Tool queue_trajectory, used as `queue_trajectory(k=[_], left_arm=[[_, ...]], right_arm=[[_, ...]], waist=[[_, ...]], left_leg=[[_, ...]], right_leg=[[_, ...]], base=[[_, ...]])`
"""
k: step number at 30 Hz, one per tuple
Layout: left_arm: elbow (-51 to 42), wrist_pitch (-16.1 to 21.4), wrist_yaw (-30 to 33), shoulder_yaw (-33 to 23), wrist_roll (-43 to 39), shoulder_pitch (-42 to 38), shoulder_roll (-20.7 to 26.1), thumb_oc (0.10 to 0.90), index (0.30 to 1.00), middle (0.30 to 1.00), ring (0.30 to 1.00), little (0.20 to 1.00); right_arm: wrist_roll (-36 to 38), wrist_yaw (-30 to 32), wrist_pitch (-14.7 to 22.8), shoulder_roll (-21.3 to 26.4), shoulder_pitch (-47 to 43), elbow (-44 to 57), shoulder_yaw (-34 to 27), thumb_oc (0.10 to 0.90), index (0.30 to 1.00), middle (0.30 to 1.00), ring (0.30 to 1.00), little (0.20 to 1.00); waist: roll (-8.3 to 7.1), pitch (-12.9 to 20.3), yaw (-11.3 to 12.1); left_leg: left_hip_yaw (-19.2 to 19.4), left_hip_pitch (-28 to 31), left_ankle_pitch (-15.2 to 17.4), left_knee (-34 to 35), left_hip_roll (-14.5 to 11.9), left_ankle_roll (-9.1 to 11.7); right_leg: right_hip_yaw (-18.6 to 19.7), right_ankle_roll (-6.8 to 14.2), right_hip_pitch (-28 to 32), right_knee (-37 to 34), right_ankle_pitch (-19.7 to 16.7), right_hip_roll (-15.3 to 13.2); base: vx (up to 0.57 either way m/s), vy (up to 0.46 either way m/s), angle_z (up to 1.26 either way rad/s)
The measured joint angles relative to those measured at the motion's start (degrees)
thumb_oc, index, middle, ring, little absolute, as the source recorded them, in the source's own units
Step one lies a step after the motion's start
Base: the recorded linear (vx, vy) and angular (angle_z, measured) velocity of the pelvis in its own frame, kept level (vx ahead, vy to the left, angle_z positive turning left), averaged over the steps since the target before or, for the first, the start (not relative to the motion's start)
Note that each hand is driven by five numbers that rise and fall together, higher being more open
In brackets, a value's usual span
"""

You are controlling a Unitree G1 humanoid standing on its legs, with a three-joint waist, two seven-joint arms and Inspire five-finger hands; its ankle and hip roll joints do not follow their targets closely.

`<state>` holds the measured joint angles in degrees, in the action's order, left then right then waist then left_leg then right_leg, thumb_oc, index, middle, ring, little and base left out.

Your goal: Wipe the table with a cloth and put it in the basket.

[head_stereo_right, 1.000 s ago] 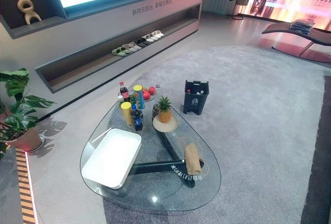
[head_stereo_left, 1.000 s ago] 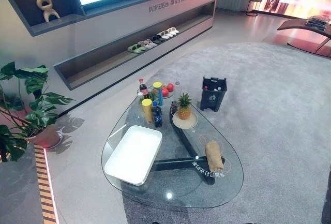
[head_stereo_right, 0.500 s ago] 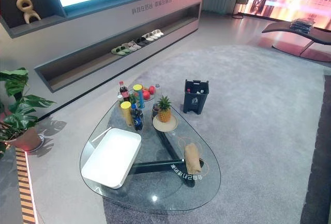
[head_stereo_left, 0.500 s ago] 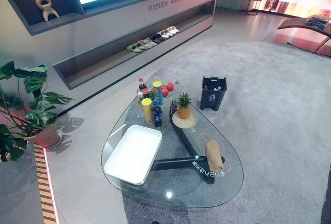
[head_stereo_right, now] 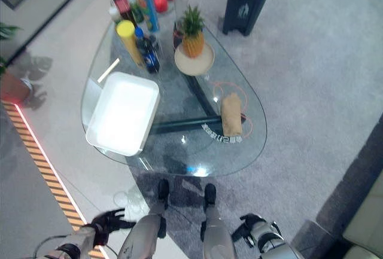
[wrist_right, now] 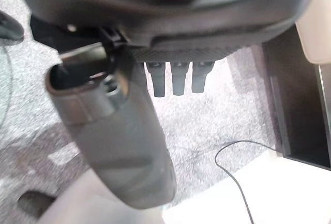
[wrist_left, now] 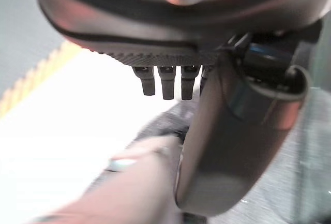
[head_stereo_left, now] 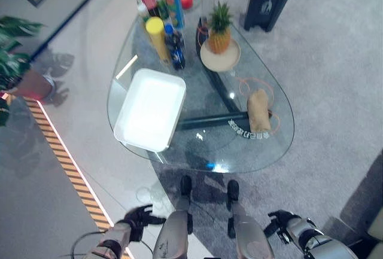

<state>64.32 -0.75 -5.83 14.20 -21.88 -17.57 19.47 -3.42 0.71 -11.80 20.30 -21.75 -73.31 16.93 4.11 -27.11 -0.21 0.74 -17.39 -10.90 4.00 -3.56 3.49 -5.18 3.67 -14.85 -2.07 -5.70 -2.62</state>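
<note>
Glass table [head_stereo_left: 263,151] on grey carpet [head_stereo_left: 335,61] | cloth [head_stereo_left: 258,110] on table | both hands relaxed, empty

The two eye views look steeply down from the robot's head, well above the left hand [head_stereo_left: 139,216] and right hand [head_stereo_left: 281,222], which sit at the lower edge. Both face forward over the glass table [head_stereo_left: 269,151] beyond the hands and share nearly the whole scene: table, white basket [head_stereo_left: 149,108], rolled cloth [head_stereo_left: 258,110], and grey carpet [head_stereo_left: 335,79]. Each wrist view looks along its own hand from very close, the fingers [wrist_left: 166,81] hanging in a row, facing the floor past them; the right one faces carpet.
</note>
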Motion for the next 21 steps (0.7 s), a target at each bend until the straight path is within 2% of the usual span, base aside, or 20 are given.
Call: queue_trajectory(k=[2, 3, 7, 10, 15, 21], left_arm=[[-0.03, 0.42, -0.03, 0.32, 0.0, -3.11, 0.01, 0.8, 0.9, 0.9, 0.9, 0.9], [-0.02, 0.65, -0.03, 0.43, -0.03, -3.6, 0.01, 0.8, 0.9, 0.9, 0.9, 0.9], [0.32, 1.6, -0.07, 0.78, -0.16, -5.53, 0.39, 0.8, 0.9, 0.9, 0.9, 0.9], [1.36, 1.05, -0.07, 0.95, -0.16, -5.47, 1.18, 0.8, 0.9, 0.9, 0.9, 0.9], [1.73, 0.41, -0.01, 0.82, -1.67, -5.66, 1.75, 0.8, 0.9, 0.9, 0.9, 0.9], [1.65, 0.69, 0.01, 0.89, -2.08, -7.29, 2.61, 0.8, 0.9, 0.9, 0.9, 0.9]], right_arm=[[2.48, 1.62, 0.03, 0.14, -1.69, 0.0, -0.17, 0.8, 0.9, 0.9, 0.9, 0.9], [3.03, 1.89, 0.03, 0.13, -2.01, -0.02, -0.17, 0.8, 0.9, 0.9, 0.9, 0.9], [5.14, 3.28, 0.34, 0.23, -3.88, -0.03, -0.31, 0.8, 0.9, 0.9, 0.9, 0.9], [6.31, 3.71, 0.55, 0.2, -5.85, 0.02, -0.27, 0.8, 0.9, 0.9, 0.9, 0.9], [6.5, 5.63, 1.14, 0.26, -8.06, 0.67, -0.25, 0.8, 0.9, 0.9, 0.9, 0.9], [8.08, 6.98, 1.41, 0.25, -8.2, 0.69, 0.07, 0.8, 0.9, 0.9, 0.9, 0.9]], waist=[[-0.09, -1.67, -0.05], [-0.15, -1.75, -0.03], [-0.71, -2.21, 0.21], [-0.94, -2.35, 0.23], [-0.91, -2.59, 0.17], [-0.84, -2.68, -0.02]], left_leg=[[-0.55, -3.06, 0.09, -2.46, 0.19, 0.15], [-0.67, -4.09, 0.22, -3.24, 0.27, 0.3], [-1.89, -10.86, 1.61, -9.94, 1.61, 1.31], [-2.23, -15.06, 3.28, -14.73, 2.21, 1.28], [-2.89, -21.13, 5.46, -20.87, 1.93, 1.28], [-3.08, -25.05, 5.74, -23.43, 1.55, 1.25]], right_leg=[[-0.55, -0.12, -3.74, 4.7, 1.87, -0.35], [-0.56, -0.18, -5.14, 6.32, 2.74, -0.45], [-0.6, -1.27, -15.11, 20.77, 9.45, -2.41], [-0.06, -1.76, -20.68, 28.33, 12.49, -3.1], [0.49, -2.78, -26.92, 34.38, 13.55, -2.71], [0.93, -2.78, -30.65, 36.24, 13.54, -2.36]], base=[[-0.13, -0.04, 0.13], [-0.11, -0.046, 0.16], [-0.09, -0.036, 0.19], [-0.05, -0.023, 0.09], [-0.04, -0.02, -0.03], [-0.02, -0.015, -0.05]])
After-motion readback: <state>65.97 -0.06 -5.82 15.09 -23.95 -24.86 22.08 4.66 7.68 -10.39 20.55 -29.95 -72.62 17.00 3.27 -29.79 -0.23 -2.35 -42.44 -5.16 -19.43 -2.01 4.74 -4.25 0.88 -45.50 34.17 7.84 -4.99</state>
